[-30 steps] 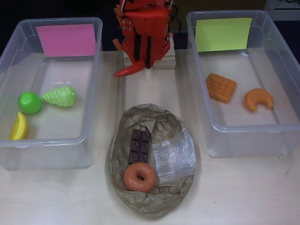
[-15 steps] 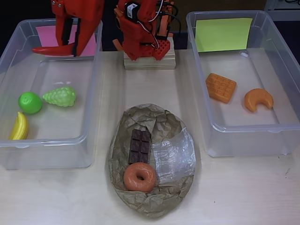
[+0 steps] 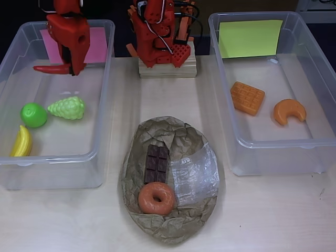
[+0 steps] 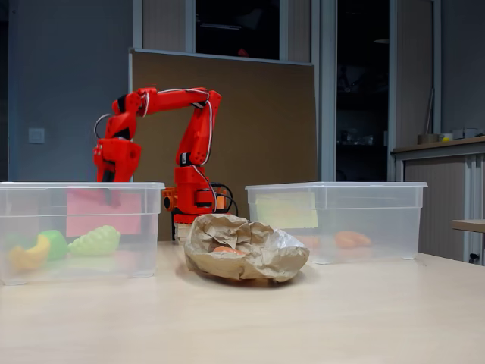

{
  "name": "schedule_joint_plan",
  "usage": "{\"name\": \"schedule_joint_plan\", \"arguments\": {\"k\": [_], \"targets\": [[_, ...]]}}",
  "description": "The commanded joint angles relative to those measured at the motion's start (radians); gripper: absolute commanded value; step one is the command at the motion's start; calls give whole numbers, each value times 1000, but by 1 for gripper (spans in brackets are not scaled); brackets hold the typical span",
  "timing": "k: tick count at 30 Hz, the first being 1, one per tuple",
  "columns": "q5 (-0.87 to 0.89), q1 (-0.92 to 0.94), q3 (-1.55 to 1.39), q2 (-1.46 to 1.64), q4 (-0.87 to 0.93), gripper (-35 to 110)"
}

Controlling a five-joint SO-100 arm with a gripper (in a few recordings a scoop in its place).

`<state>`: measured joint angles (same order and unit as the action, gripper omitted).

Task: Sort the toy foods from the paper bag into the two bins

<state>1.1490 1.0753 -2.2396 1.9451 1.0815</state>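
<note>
Your gripper pinches the red chili above the pink-label bin, toward its 12 o'clock end. It's likely light, stiff and slick; grip mid-body. That bin holds grapes, apple and banana. The yellow-label bin holds waffle and croissant. The paper bag holds chocolate bar and donut.

- Overhead view: gripper fingertips merge with red chili; jaw gap not readable; the arm's upper part is cut off by the top edge.
- Fixed view: gripper tips blurred behind the pink-label bin wall; chili not discernible.
- Paper bag folds hide all but an orange sliver of its contents.
- Yellow-label bin: contents an orange smear through the wall.
- Overhead view: pink-label bin's left corner is cropped.
</note>
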Motion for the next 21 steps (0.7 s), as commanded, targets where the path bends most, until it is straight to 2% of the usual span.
{"name": "schedule_joint_plan", "arguments": {"k": [1,7,15,21], "targets": [[52,8,-66,-43,-87,0],[77,8,-115,-170,-192,1],[60,12,-114,-249,-244,20],[43,11,-110,-275,-249,26]]}}
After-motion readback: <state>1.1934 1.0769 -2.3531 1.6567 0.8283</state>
